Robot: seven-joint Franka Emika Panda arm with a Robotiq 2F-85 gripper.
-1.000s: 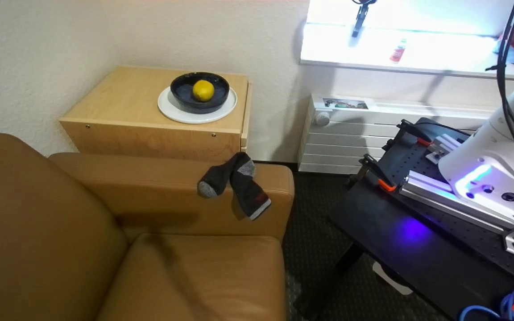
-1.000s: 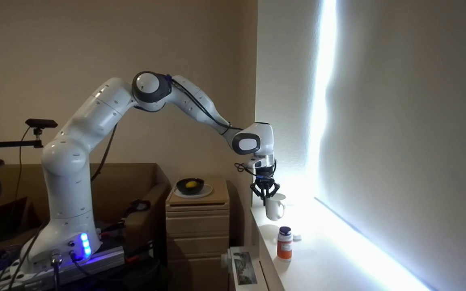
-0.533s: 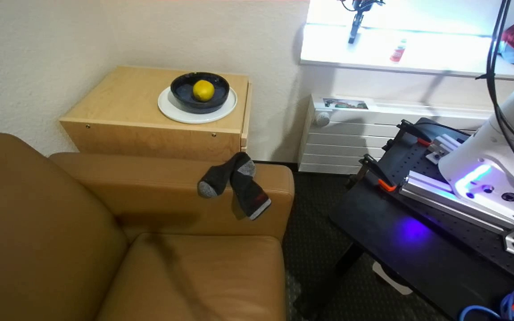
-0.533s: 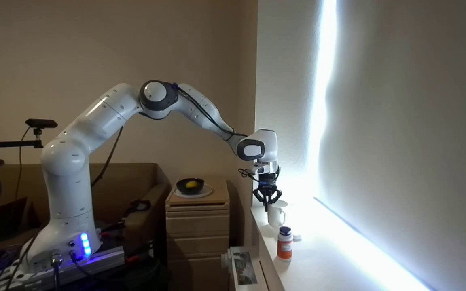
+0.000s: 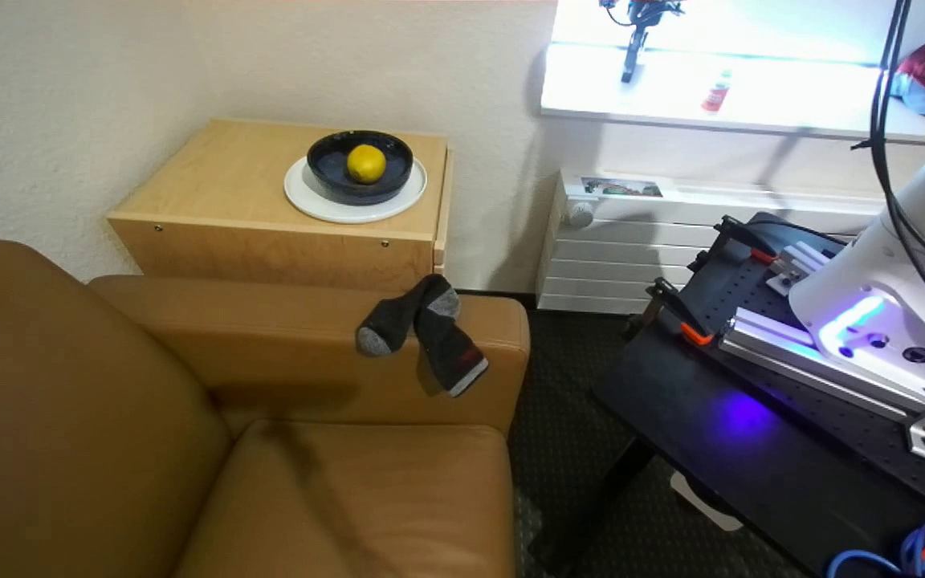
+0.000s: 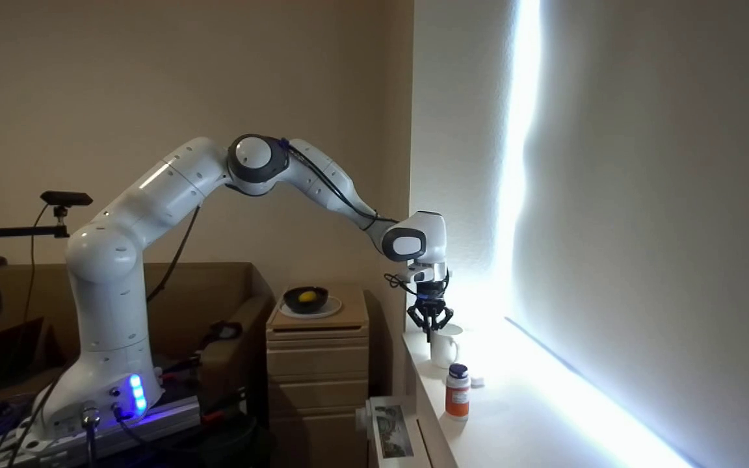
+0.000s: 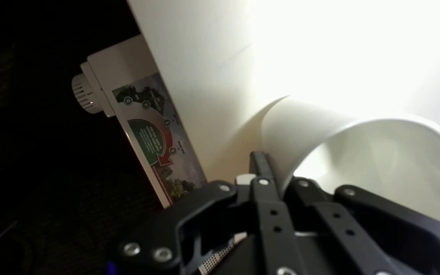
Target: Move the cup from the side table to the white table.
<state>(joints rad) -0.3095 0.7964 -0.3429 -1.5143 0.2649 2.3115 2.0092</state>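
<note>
Lower right: black jointed gripper (image 7: 279, 175) pinches white cylindrical cup (image 7: 380, 156) by rim, likely for upright set-down on flat white table (image 7: 204, 76).

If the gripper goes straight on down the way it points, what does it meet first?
The white ledge, most likely, met through the base of the cup that the gripper holds by its wall; whether the base already touches is unclear.

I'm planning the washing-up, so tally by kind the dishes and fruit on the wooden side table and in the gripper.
Cup: 1, pinched by the gripper
Plate: 1
Bowl: 1
Yellow fruit: 1
Total: 4, that is 3 dishes and 1 fruit
</note>
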